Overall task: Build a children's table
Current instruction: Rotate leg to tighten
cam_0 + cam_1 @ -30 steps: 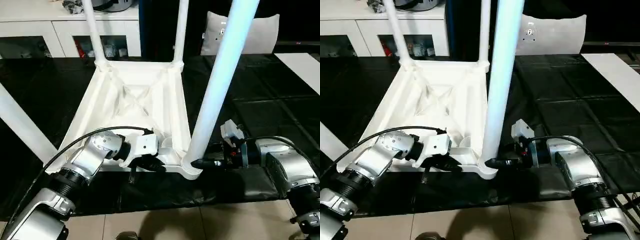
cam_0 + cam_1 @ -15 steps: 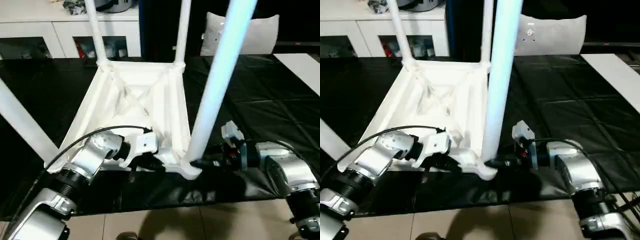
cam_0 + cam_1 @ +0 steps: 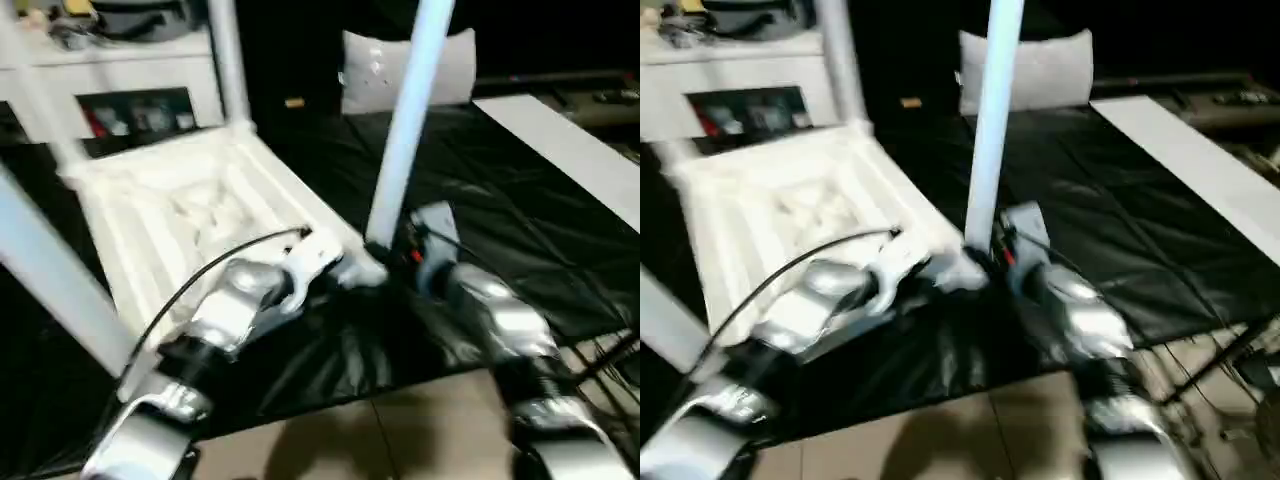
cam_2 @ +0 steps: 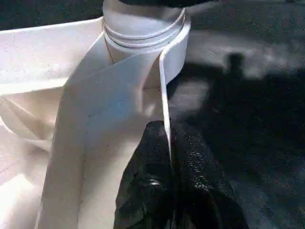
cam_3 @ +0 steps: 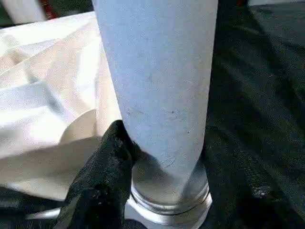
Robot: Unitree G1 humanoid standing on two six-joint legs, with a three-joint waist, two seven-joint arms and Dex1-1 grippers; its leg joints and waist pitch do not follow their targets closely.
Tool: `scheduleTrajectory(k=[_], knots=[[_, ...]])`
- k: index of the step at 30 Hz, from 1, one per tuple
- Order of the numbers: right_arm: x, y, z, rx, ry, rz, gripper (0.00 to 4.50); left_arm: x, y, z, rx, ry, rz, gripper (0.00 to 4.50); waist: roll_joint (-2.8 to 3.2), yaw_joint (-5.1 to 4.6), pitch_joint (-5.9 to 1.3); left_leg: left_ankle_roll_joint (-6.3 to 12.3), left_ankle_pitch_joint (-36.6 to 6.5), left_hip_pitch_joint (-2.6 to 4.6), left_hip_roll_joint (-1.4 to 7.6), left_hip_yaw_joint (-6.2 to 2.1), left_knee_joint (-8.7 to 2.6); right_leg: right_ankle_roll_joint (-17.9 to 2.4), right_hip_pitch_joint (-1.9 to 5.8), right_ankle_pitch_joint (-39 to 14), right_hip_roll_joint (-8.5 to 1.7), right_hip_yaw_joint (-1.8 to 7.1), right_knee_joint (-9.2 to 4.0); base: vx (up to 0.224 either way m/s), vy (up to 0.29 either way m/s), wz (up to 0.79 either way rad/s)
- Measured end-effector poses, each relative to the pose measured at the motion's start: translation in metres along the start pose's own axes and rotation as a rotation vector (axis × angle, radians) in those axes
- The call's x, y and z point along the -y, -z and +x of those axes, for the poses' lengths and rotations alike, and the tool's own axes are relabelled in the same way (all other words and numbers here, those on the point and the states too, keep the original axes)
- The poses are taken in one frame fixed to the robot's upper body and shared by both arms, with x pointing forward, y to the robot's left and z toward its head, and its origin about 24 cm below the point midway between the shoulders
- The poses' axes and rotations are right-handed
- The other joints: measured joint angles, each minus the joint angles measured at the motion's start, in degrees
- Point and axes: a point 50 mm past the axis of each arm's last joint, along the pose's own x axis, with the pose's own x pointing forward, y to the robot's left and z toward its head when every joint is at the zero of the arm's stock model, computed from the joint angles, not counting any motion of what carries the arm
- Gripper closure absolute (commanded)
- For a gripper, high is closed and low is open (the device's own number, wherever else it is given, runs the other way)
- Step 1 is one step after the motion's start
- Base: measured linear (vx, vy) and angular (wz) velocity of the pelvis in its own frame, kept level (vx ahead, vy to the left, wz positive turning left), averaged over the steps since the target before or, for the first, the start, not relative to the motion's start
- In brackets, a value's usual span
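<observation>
The children's table lies upside down on the black cover, its ribbed white top (image 3: 170, 215) toward the left. White legs stand in its sockets: one at the near right corner (image 3: 405, 120), two at the back (image 3: 228, 60) and one at the near left (image 3: 50, 280). My left gripper (image 4: 167, 152) is shut on the top's thin rim just beside the near right corner socket (image 4: 143, 33). My right gripper (image 3: 388, 250) is closed around the base of the near right leg (image 5: 157, 81), with one black finger (image 5: 102, 176) pressed against it. The other finger is hidden behind the leg.
The black-covered work table (image 3: 510, 210) stretches to the right, with its front edge over a tiled floor (image 3: 400, 430). A white cabinet with glass doors (image 3: 130, 80) and a pale cushion (image 3: 450, 65) stand behind. A white panel (image 3: 570, 150) lies at far right.
The head camera has swung, so the whole scene sits shifted and tilted in the picture. Both grippers keep the same holds at the near right corner.
</observation>
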Motion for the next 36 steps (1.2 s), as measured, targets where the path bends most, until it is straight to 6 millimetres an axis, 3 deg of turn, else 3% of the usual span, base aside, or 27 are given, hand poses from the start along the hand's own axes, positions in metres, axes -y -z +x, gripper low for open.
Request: scheduleTrajectory(k=[1, 4, 8, 13, 19, 22, 26, 27, 30, 36], knots=[[0.0, 0.0, 0.0, 0.006, 0.004, 0.001, 2.61, 0.0, -0.001, 0.0, 0.001, -0.002, 0.001, 4.5, 0.0, 0.07, 0.0, 0.03, 0.0, -0.07, 0.0, 0.0, 0.0, 0.0, -0.06, 0.0, 0.0, -0.01, -0.01, 0.0, 0.0, 0.0], [0.003, 0.0, -0.002, 0.011, -0.005, -0.001, 1.91, 0.0, -0.001, 0.0, 0.003, 0.0, 0.005, 4.5, 0.01, 0.28, 0.0, 0.14, -0.1, -0.14, 0.07, 0.08, -0.01, -0.1, -0.08, 0.0, 0.02, -0.04, -0.12, 0.0, 0.0, 0.0], [0.012, 0.005, -0.012, 0.017, -0.032, -0.017, 1.56, 0.004, -0.003, 0.001, 0.017, 0.055, 0.04, 4.5, 0.12, 1.56, 0.06, 0.18, -0.1, -0.24, 0.13, 0.13, -0.02, -0.1, -0.07, 0.0, 0.07, -0.05, -0.37, 0.0, 0.0, 0.0], [0.027, 0.003, -0.033, 0.031, -0.16, -0.086, 1.16, 0.002, 0.002, -0.006, 0.032, 0.133, 0.088, 4.5, 0.17, 3.37, 0.08, 0.23, -0.1, -0.27, 0.13, 0.18, -0.02, -0.1, -0.08, 0.0, 0.06, -0.04, -0.41, 0.0, 0.0, 0.0], [0.05, -0.001, -0.069, -0.062, -0.368, -0.205, 0.58, -0.006, 0.016, -0.024, 0.031, 0.261, 0.163, 4.5, 0.18, 3.78, 0.08, 0.23, -0.1, -0.24, 0.18, 0.2, -0.03, 0.0, -0.03, 0.1, 0.13, -0.04, -0.5, 0.0, 0.0, 0.0], [0.054, -0.004, -0.076, -0.092, -0.434, -0.242, 0.58, -0.007, 0.022, -0.033, 0.038, 0.336, 0.202, 4.5, 0.2, 4.07, 0.07, 0.22, -0.1, -0.21, 0.25, 0.2, -0.03, 0.0, 0.0, 0.1, 0.2, -0.06, -0.55, 0.0, 0.0, 0.0], [0.045, -0.003, -0.08, -0.136, -0.605, -0.263, 0.58, -0.007, 0.026, -0.041, 0.031, 0.431, 0.268, 4.5, 0.21, 5.26, 0.06, 0.28, -0.2, -0.31, 0.24, 0.2, -0.03, 0.0, 0.01, 0.1, 0.19, -0.06, -0.69, 0.0, 0.0, 0.0], [0.041, -0.005, -0.082, -0.146, -0.667, -0.279, 0.84, -0.006, 0.027, -0.043, 0.026, 0.462, 0.286, 4.5, 0.21, 5.54, 0.06, 0.33, -0.2, -0.34, 0.24, 0.22, -0.02, 0.0, 0.0, 0.1, 0.19, -0.04, -0.74, 0.0, 0.0, 0.0], [0.034, -0.005, -0.085, -0.178, -0.783, -0.283, 0.95, -0.003, 0.028, -0.047, 0.018, 0.537, 0.328, 4.5, 0.21, 6.39, 0.06, 0.44, -0.3, -0.45, 0.25, 0.24, 0.05, 0.0, -0.05, 0.1, 0.17, -0.03, -0.75, 0.0, 0.0, 0.0], [0.024, 0.0, -0.086, -0.22, -0.907, -0.279, 1.41, 0.001, 0.029, -0.051, 0.005, 0.626, 0.379, 4.5, 0.21, 6.54, 0.06, 0.45, -0.3, -0.52, 0.25, 0.25, 0.13, 0.0, -0.08, 0.2, 0.14, -0.04, -0.72, 0.0, 0.0, 0.0]])
